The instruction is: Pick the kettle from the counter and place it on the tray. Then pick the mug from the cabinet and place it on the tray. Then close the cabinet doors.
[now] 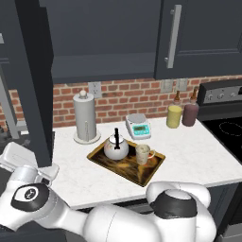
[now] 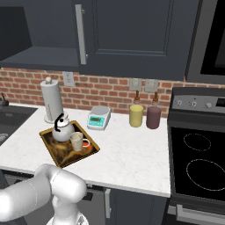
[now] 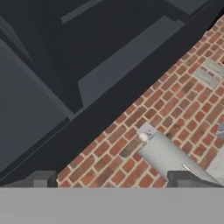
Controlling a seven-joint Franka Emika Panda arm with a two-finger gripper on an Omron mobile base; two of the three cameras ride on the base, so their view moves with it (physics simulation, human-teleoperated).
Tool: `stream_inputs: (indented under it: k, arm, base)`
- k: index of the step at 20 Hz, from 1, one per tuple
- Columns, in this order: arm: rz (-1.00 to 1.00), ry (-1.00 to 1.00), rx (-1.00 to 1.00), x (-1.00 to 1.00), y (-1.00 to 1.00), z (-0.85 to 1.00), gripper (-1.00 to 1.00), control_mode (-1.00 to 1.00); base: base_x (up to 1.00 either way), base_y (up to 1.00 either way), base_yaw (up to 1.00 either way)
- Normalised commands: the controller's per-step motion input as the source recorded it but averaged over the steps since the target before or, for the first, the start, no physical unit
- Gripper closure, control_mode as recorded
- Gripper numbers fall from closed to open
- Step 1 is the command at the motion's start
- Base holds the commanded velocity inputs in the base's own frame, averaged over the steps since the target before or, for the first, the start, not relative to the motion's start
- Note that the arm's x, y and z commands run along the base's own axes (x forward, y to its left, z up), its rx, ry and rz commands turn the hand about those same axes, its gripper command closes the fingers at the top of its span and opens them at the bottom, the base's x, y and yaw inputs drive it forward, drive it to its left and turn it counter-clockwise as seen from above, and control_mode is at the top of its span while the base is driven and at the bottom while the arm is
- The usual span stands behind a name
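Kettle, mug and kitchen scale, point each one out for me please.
kettle (image 1: 116,149): left base view, on its round silver body.
mug (image 1: 142,153): left base view, on its cream side wall.
kitchen scale (image 2: 98,118): right base view, on its white top plate.

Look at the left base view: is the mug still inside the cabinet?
No. The mug stands on the tray, right beside the kettle.

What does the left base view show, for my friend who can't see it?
A kettle and a mug sit on a patterned tray on a white counter. Behind stand a paper-towel roll, a scale and two jars; a dark cabinet door hangs open at left.
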Motion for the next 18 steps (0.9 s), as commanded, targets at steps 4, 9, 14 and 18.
stream_inputs:
  k: [4,9,14,18]
  arm:
    - [-0.03,0.0,0.0,0.0,0.08,0.08,-1.0,-1.0]
    - [-0.05,-0.04,0.0,0.0,0.02,0.05,-1.0,-1.0]
    - [-0.04,-0.09,0.0,-0.07,0.12,0.02,-1.0,-1.0]
    - [-0.1,-0.19,0.0,0.0,0.12,0.31,-1.0,-1.0]
  base:
    - [0.0,0.0,0.0]
    - [0.0,0.0,0.0]
    - [0.0,0.0,0.0]
    - [0.0,0.0,0.0]
